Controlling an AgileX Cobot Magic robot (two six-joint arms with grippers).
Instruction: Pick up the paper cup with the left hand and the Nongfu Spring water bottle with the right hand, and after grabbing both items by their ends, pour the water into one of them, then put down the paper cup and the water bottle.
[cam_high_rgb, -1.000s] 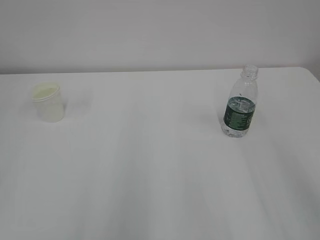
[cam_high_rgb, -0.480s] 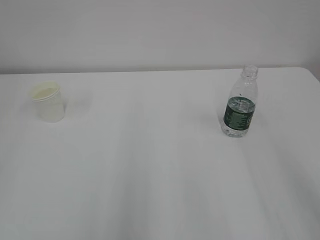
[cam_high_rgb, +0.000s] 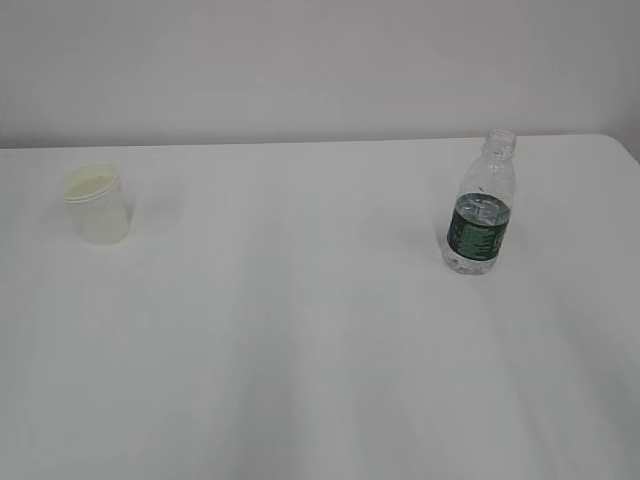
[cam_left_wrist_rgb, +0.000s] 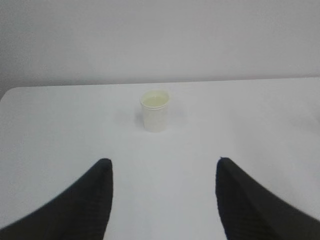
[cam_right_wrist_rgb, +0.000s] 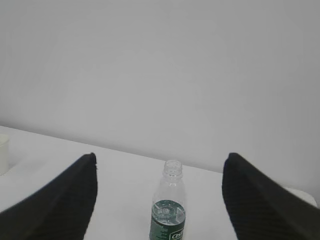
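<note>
Paper cup upright at nine o'clock near the bench edge, bottle upright at three, well apart. Left hand wide, right hand wide, both empty.

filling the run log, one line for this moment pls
phase: approach | left gripper: open, empty | right gripper: open, empty | paper cup: upright on table | water bottle: upright, uncapped

Light is bright, flat and diffuse, washing the white table almost featureless. Faint soft shadows fall toward three o'clock of the paper cup. Wrist views are soft, with blurred dark fingertips.
</note>
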